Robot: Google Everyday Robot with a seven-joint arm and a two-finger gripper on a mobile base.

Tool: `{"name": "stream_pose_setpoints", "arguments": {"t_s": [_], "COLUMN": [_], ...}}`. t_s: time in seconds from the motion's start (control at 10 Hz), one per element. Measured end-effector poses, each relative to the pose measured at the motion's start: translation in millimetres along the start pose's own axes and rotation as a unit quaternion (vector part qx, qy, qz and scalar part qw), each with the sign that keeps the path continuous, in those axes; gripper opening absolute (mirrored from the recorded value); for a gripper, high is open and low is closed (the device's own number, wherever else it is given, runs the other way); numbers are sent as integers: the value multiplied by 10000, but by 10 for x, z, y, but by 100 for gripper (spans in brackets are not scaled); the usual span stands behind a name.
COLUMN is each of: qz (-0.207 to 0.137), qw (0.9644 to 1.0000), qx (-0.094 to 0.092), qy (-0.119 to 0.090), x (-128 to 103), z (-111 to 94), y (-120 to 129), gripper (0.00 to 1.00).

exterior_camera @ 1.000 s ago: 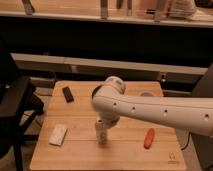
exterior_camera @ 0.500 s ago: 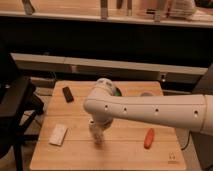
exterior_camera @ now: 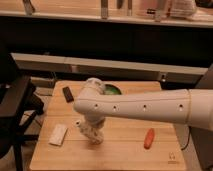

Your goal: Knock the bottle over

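Since half a second ago the arm's elbow has swung further left and lower across the table, and the gripper (exterior_camera: pixel 91 133) is still well above the wood near the front-left of centre. Only a whitish, mottled shape shows there under the wrist; whether that is the bottle, tilted or upright, or part of the gripper itself I cannot tell, because the arm (exterior_camera: pixel 145 107) covers that spot, and I cannot tell whether the jaws are spread or pressed together. By my judgement the main risk is a push that slides the bottle along the wood instead of toppling it, which a low contact near its base would cause. A sweep carried too far left could also strike the white flat block (exterior_camera: pixel 58 134) lying just beside the gripper, or send the bottle off the front edge of the wooden table (exterior_camera: pixel 120 155). An orange carrot-shaped thing (exterior_camera: pixel 149 138) lies well apart to the right, a dark small object (exterior_camera: pixel 68 93) sits near the back-left corner, and a green item (exterior_camera: pixel 112 90) peeks out behind the arm; none blocks the gripper.
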Motion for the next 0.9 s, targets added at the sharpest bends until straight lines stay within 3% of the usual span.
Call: {"name": "stream_pose_setpoints", "arguments": {"t_s": [0.2, 0.6, 0.9], "qz": [-69, -127, -136], "qw": [10000, 9999, 9999], "qx": [-5, 26, 13], "qy": [8, -69, -75], "x": [35, -205, -84], "z": [5, -19, -8], "y": [21, -181, -146], "gripper": [0, 0, 0]}}
